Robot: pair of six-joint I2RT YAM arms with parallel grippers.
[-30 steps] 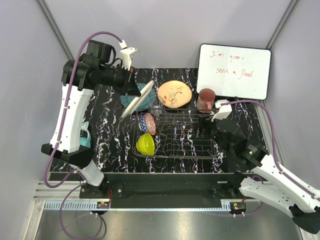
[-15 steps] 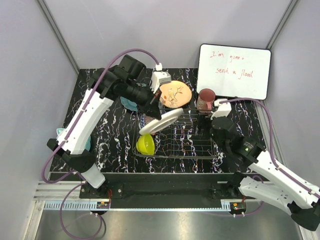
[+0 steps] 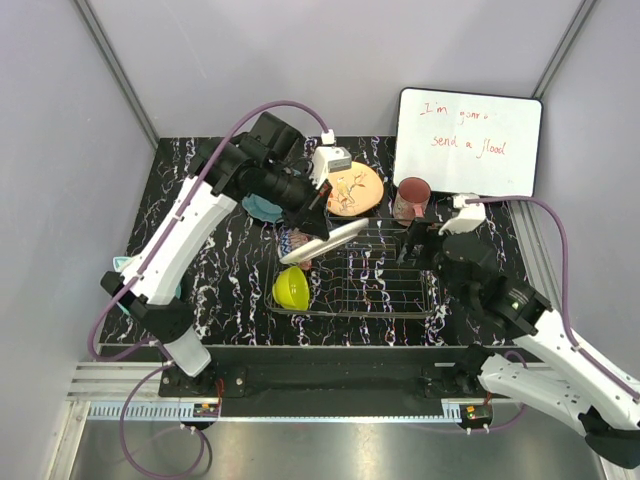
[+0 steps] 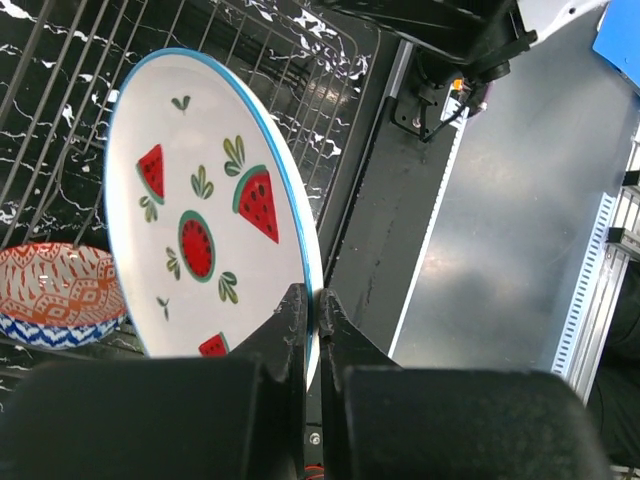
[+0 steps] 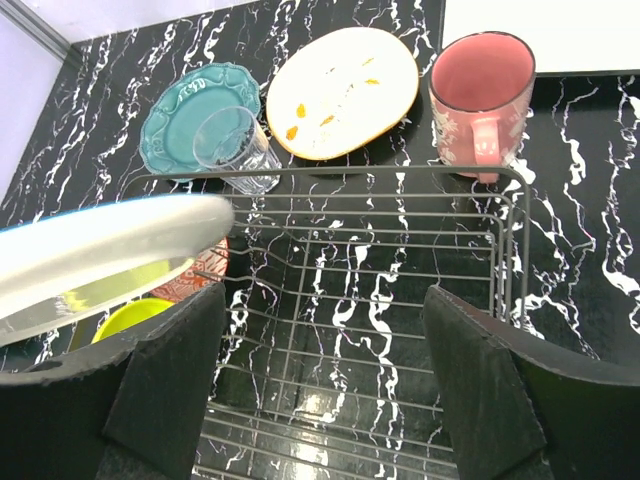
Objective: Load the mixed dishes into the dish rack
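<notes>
My left gripper [image 3: 318, 212] [image 4: 312, 310] is shut on the rim of the white red-speckled plate [image 3: 323, 243] [image 4: 210, 220], which carries watermelon pictures. It holds the plate tilted over the left part of the dish rack [image 3: 365, 278] [image 4: 150, 40]. The small red-patterned bowl [image 4: 55, 295] and the yellow-green bowl [image 3: 291, 288] sit at the rack's left end. My right gripper [image 3: 415, 244] [image 5: 320, 370] is open and empty above the rack's right part [image 5: 400, 280]. The teal plate [image 5: 180, 115], clear glass [image 5: 235, 150], orange plate [image 5: 345, 90] and reddish-brown cup [image 5: 480, 100] stand behind the rack.
A white board with red writing [image 3: 468, 140] leans at the back right. The black marbled table [image 3: 220, 270] ends at a metal rail along its near edge. A teal thing [image 3: 122, 266] lies at the table's left edge behind my left arm.
My left arm swung the white plate from the back left over the rack's left end and lowered it. My right gripper shifted a little to the right and stayed open.
</notes>
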